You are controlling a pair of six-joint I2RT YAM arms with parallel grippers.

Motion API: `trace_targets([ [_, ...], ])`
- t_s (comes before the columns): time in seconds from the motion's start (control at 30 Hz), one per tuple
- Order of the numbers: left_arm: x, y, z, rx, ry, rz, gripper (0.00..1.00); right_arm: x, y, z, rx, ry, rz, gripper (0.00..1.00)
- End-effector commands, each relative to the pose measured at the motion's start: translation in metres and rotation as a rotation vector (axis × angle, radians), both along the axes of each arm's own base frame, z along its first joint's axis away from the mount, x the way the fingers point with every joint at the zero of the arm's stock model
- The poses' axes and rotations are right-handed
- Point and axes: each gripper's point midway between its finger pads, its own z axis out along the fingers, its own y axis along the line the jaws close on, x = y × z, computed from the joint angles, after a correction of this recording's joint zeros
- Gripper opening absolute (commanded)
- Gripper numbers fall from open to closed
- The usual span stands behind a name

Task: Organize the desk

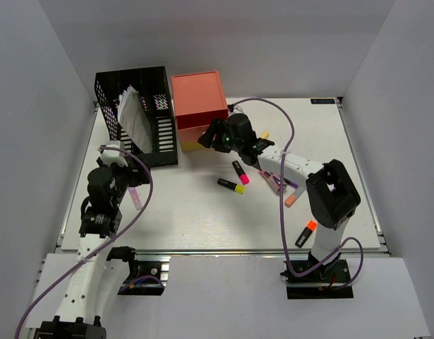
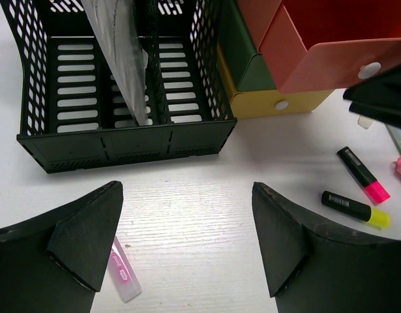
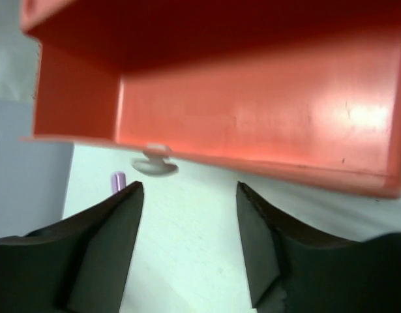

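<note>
The counter (image 1: 202,219) is lying flat beneath both arms, carrying a rack (image 1: 135,116) and a drawer unit (image 1: 199,99) at its far side. The left gripper (image 2: 187,222) is hovering wide open and empty before the rack. The right gripper (image 3: 190,222) is facing the open coral drawer (image 3: 252,117) near its knob (image 3: 154,166), jaws apart, gripping nothing. Highlighters (image 1: 240,171) are lying loose mid-counter.

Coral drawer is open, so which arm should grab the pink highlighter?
Probably right: the right hand is open at the coral drawer, with the pink highlighter beside it; the left hand hovers by the black mesh file rack, farther away.
</note>
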Motion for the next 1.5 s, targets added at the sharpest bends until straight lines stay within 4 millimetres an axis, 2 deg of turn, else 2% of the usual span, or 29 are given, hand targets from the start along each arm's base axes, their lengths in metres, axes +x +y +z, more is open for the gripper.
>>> trace_targets([
  [0.0, 0.002, 0.002, 0.009, -0.006, -0.016, 0.018, 0.90, -0.010, 0.003, 0.024, 0.034, -0.096, 0.084, 0.66],
  [0.07, 0.003, 0.003, 0.006, -0.016, 0.001, 0.032, 0.92, -0.019, 0.005, 0.032, 0.041, -0.129, 0.129, 0.68],
  [0.2, 0.008, 0.013, -0.006, -0.040, 0.046, 0.108, 0.98, -0.034, -0.005, 0.035, 0.010, -0.197, 0.182, 0.68],
  [0.23, 0.009, 0.013, -0.006, -0.049, 0.054, 0.113, 0.98, -0.041, -0.007, 0.045, 0.019, -0.232, 0.204, 0.67],
  [0.27, 0.012, 0.013, -0.012, -0.052, 0.075, 0.119, 0.98, -0.049, -0.014, 0.034, -0.004, -0.233, 0.219, 0.67],
  [0.3, 0.013, 0.014, -0.014, -0.057, 0.085, 0.125, 0.98, -0.052, -0.020, 0.033, -0.029, -0.271, 0.234, 0.64],
  [0.33, 0.013, 0.014, -0.016, -0.067, 0.093, 0.131, 0.95, -0.059, -0.025, 0.053, -0.008, -0.345, 0.247, 0.63],
  [0.37, 0.015, 0.013, -0.020, -0.074, 0.106, 0.136, 0.94, -0.069, -0.033, 0.038, -0.039, -0.354, 0.273, 0.59],
  [0.4, 0.014, 0.015, -0.022, -0.080, 0.118, 0.148, 0.90, -0.075, -0.039, 0.039, -0.058, -0.389, 0.289, 0.46],
  [0.43, 0.014, 0.014, -0.023, -0.124, 0.127, 0.168, 0.76, -0.083, -0.048, 0.059, -0.070, -0.492, 0.307, 0.33],
  [0.47, 0.015, 0.013, -0.023, -0.149, 0.126, 0.173, 0.68, -0.092, -0.056, 0.049, -0.104, -0.500, 0.328, 0.18],
  [0.5, 0.013, 0.010, -0.025, -0.175, 0.141, 0.172, 0.61, -0.093, -0.065, 0.050, -0.130, -0.515, 0.333, 0.00],
  [0.53, 0.012, 0.006, -0.025, -0.233, 0.156, 0.180, 0.53, -0.102, -0.075, 0.047, -0.187, -0.502, 0.355, 0.00],
  [0.57, 0.013, 0.008, -0.023, -0.249, 0.158, 0.198, 0.41, -0.105, -0.081, 0.047, -0.202, -0.511, 0.374, 0.00],
  [0.6, 0.009, 0.010, -0.035, -0.255, 0.222, 0.226, 0.35, -0.118, -0.080, 0.048, -0.180, -0.535, 0.466, 0.00],
  [0.63, 0.008, 0.010, -0.037, -0.301, 0.254, 0.264, 0.31, -0.125, -0.086, 0.056, -0.185, -0.590, 0.499, 0.00],
  [0.67, 0.011, 0.012, -0.032, -0.307, 0.259, 0.283, 0.28, -0.130, -0.089, 0.056, -0.174, -0.595, 0.522, 0.00],
  [0.7, 0.006, 0.015, -0.049, -0.309, 0.350, 0.327, 0.28, -0.141, -0.091, 0.061, -0.141, -0.607, 0.576, 0.00],
  [0.73, 0.006, 0.015, -0.053, -0.309, 0.382, 0.341, 0.28, -0.146, -0.092, 0.062, -0.135, -0.602, 0.601, 0.00],
  [0.77, 0.004, 0.019, -0.056, -0.291, 0.428, 0.373, 0.30, -0.155, -0.092, 0.065, -0.115, -0.604, 0.657, 0.01],
  [0.8, 0.005, 0.023, -0.065, -0.280, 0.483, 0.409, 0.33, -0.157, -0.097, 0.070, -0.111, -0.620, 0.664, 0.07],
  [0.83, 0.004, 0.032, -0.071, -0.257, 0.510, 0.467, 0.38, -0.159, -0.100, 0.073, -0.106, -0.635, 0.674, 0.13],
  [0.87, 0.002, 0.035, -0.073, -0.244, 0.541, 0.493, 0.43, -0.159, -0.105, 0.077, -0.114, -0.680, 0.684, 0.27],
  [0.9, 0.001, 0.038, -0.077, -0.232, 0.559, 0.515, 0.52, -0.162, -0.113, 0.084, -0.120, -0.733, 0.700, 0.33],
  [0.97, 0.000, 0.046, -0.087, -0.194, 0.595, 0.561, 0.56, -0.164, -0.121, 0.090, -0.129, -0.772, 0.717, 0.41],
  [1.03, 0.001, 0.050, -0.094, -0.169, 0.608, 0.581, 0.60, -0.166, -0.127, 0.095, -0.123, -0.775, 0.727, 0.45],
  [1.17, 0.003, 0.059, -0.108, -0.126, 0.651, 0.620, 0.62, -0.180, -0.131, 0.095, -0.056, -0.770, 0.818, 0.50],
  [1.2, 0.002, 0.060, -0.114, -0.118, 0.663, 0.627, 0.63, -0.177, -0.134, 0.094, -0.052, -0.763, 0.818, 0.50],
  [1.47, 0.000, 0.059, -0.154, -0.075, 0.740, 0.626, 0.62, -0.184, -0.143, 0.099, -0.053, -0.810, 0.851, 0.50],
])
